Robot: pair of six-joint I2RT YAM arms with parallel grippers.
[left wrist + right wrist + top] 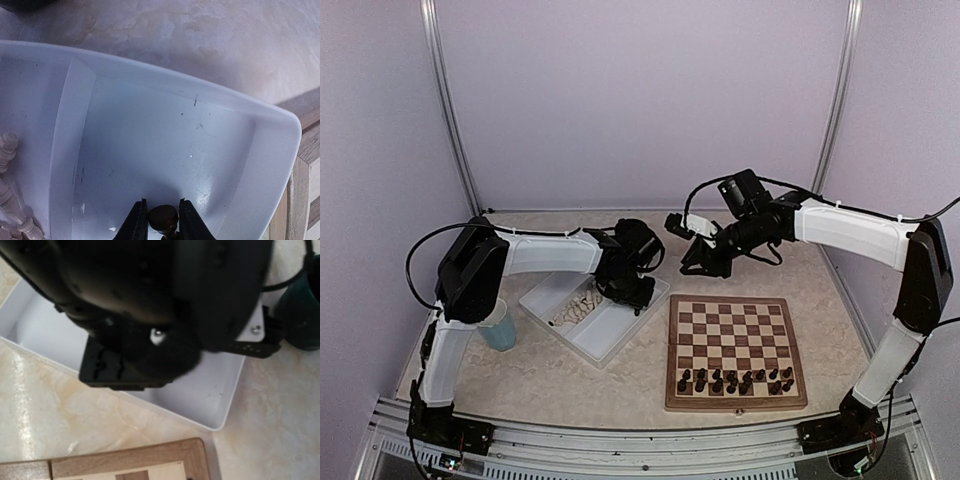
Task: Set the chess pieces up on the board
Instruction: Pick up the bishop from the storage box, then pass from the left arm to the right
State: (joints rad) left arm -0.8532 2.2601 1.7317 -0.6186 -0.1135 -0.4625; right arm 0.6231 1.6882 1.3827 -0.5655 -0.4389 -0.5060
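Left end effector (pixel 162 209): clenched on a dark piece (pixel 163 219), one of its fingers (pixel 140 222) on each side of the round top, low in the right compartment of the tray (pixel 272 170).
Right end effector (pixel 703 262): raised beyond the far-left corner of the board (pixel 735 325), close to the left wrist but apart from it. I cannot tell whether it is clenched or released.
Near edge: a metal rail (pixel 620 440) carries both arm bases. The worktop (pixel 570 385) lies open between rail and tray, left of the board.
Board: on the right half, square to the rail, with a narrow strip of worktop before its near border.
Dark set (pixel 735 380): standing in the board's two nearest rows, with open squares beyond them.
Tray: angled, left of the board. Its right corner is near the board's left edge, with worktop between them.
Pale pieces (pixel 575 308): lying in the tray's left compartment, across the divider from the held piece.
Cup (pixel 500 328): blue, just beside the tray's left end.
Far side: open worktop behind the board, up to the walls (pixel 640 100).
Left wrist view only: the grip itself, and the board's border just past the tray's right rim.
Right wrist view only: the left end effector's black body fills the upper view over the tray, and this arm's own fingers are out of view. The tray corner and board corner sit apart.
Top view only: both arms and the dark rows. The held piece is hidden under the left wrist.
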